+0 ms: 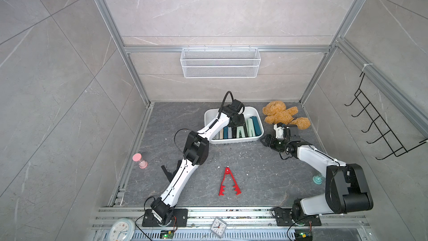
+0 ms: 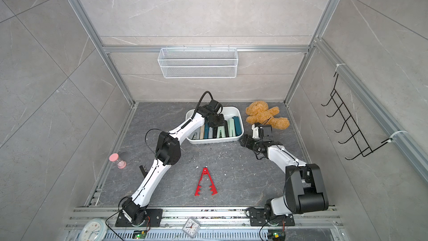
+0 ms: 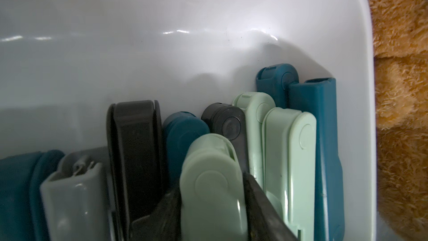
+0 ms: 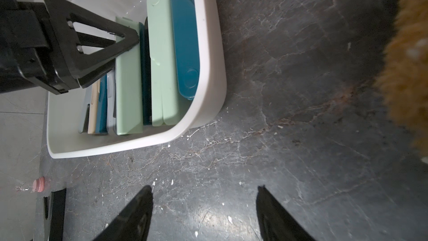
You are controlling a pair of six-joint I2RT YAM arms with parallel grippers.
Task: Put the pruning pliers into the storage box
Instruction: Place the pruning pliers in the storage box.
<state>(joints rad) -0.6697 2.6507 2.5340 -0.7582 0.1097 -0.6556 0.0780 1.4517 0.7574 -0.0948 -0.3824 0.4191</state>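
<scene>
Left gripper (image 3: 212, 195) is down in the box (image 1: 236, 140), jaws flanking upright mint stapler (image 4: 128, 93). Gripping or not, can't tell. Right gripper (image 4: 204, 187) hovers wide open, empty. Red pliers (image 1: 224, 183) lie on the table (image 1: 259, 181): light, stiff, slick plastic, I'd guess; best pinched near the hinge.

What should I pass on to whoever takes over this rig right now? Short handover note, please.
Left claw: down in the storage box, straddling a mint green stapler; gripping or not, cannot tell.
Right claw: open, empty, over the table beside the box.
Done: a row of staplers stands in the box.
Left to do: the red toothed pliers and a black stapler lie on the table; the pliers go in the box.
</scene>
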